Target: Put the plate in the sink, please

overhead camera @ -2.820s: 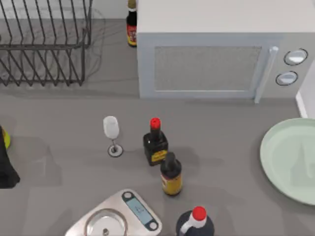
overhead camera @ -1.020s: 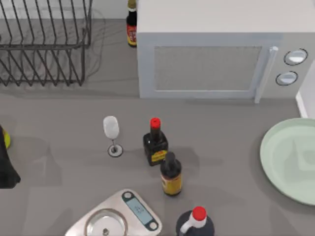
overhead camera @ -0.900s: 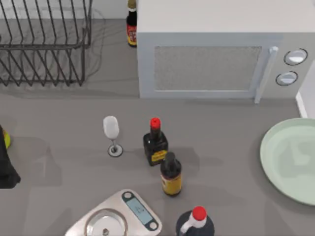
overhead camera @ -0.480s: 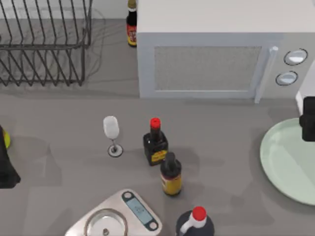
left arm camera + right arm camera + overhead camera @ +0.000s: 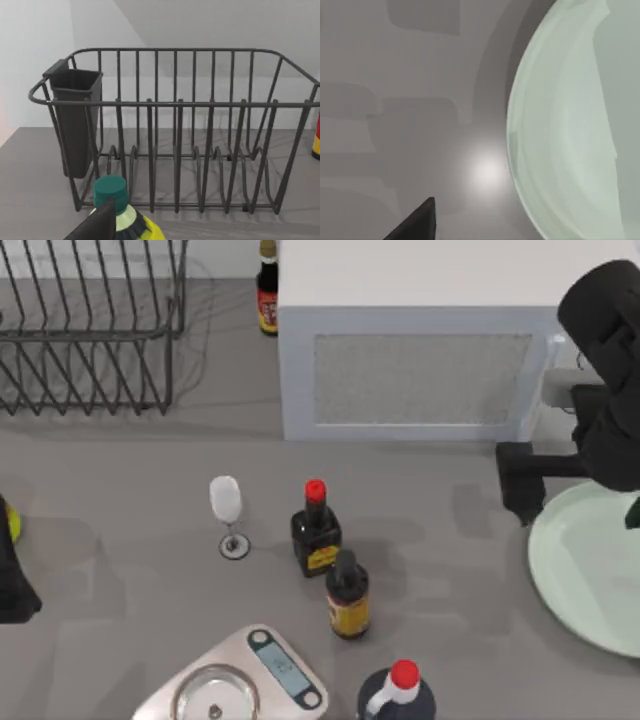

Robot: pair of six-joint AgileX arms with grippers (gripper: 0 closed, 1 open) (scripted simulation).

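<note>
Top view: mint plate [image 5: 590, 575], raised rim.

A grey tabletop [image 5: 130, 470] runs across the scene — matte, with soft shadows. At its back stands a white microwave [image 5: 420, 350], with a wire rack [image 5: 90, 330] on the left. Behind the rack rises a plain pale wall [image 5: 200, 25] — unevenly lit.

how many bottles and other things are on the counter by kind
Bottles: 5, at and a green-capped one
Plate: 1
Wine glass: 1
Kitchen scale: 1
Dish rack: 1
Microwave: 1
Total: 10
</note>
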